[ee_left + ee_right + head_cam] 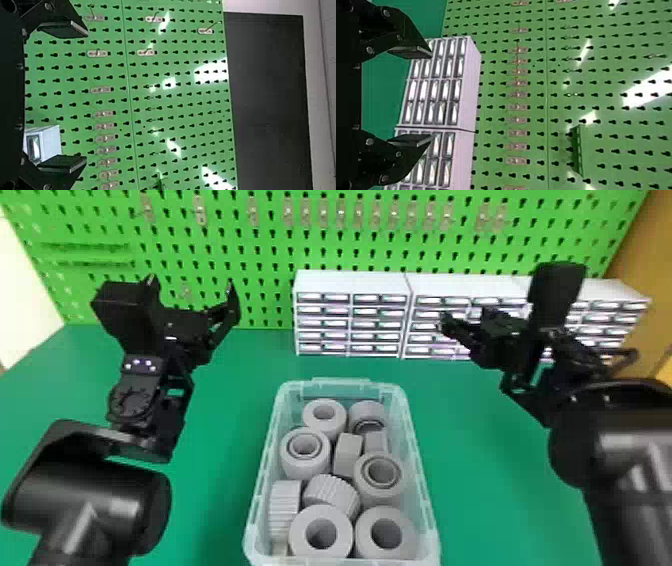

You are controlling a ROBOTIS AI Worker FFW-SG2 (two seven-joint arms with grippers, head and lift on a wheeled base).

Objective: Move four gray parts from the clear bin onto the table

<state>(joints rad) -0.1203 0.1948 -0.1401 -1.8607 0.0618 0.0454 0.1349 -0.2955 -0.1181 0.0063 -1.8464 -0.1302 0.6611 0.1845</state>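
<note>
Ribbed, ring-shaped and blocky gray parts [331, 493] inside the clear bin [341, 390].

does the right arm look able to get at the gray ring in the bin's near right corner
Probably yes: the right gripper is open and empty, and nothing covers the gray ring in the clear bin, though its wall sits close.

Showing no readable text, label, brand, number or sign.
</note>
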